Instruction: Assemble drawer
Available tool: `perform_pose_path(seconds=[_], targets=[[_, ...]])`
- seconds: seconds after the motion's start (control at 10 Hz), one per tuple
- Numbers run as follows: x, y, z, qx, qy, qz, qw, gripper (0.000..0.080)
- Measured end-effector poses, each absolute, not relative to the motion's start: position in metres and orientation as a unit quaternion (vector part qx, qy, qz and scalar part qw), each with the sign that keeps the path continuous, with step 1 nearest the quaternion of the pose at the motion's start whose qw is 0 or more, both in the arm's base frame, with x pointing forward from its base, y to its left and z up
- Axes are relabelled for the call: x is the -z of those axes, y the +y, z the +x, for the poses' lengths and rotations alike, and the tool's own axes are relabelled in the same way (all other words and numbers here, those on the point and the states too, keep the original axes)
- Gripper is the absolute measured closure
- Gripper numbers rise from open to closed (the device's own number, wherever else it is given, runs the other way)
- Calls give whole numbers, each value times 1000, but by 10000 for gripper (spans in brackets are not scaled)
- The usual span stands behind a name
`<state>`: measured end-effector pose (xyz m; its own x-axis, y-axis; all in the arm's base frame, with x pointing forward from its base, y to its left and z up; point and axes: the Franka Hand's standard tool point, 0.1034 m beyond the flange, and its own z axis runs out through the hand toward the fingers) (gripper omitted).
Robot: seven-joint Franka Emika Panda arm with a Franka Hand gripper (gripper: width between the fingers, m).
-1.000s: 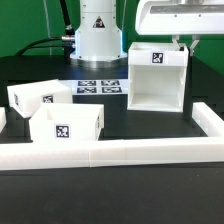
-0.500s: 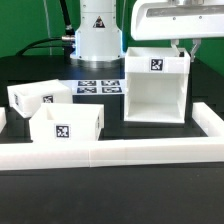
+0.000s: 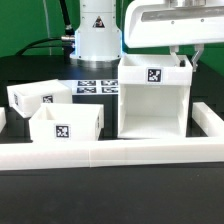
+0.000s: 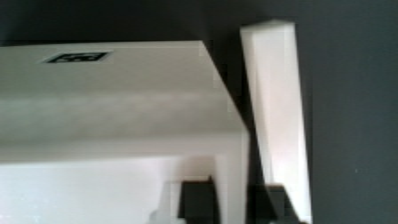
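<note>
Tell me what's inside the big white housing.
Through its open front the housing shows only bare white walls, nothing in it. The space behind its tagged upper strip is open at the top.

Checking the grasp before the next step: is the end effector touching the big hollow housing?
Touching. In the wrist view the end effector clamps one wall of the housing from both sides, with no gap visible.
</note>
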<state>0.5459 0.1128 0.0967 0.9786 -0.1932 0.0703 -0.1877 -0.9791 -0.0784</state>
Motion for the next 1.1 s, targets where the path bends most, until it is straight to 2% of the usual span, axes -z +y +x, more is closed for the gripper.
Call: perform_pose_path(seconds=[0.2, 0.5, 1.1], targets=[[-97, 104, 565, 50, 85, -995, 35, 762], [-98, 105, 566, 51, 89, -994, 35, 762], [-97, 105, 570, 42, 310, -948, 53, 761]])
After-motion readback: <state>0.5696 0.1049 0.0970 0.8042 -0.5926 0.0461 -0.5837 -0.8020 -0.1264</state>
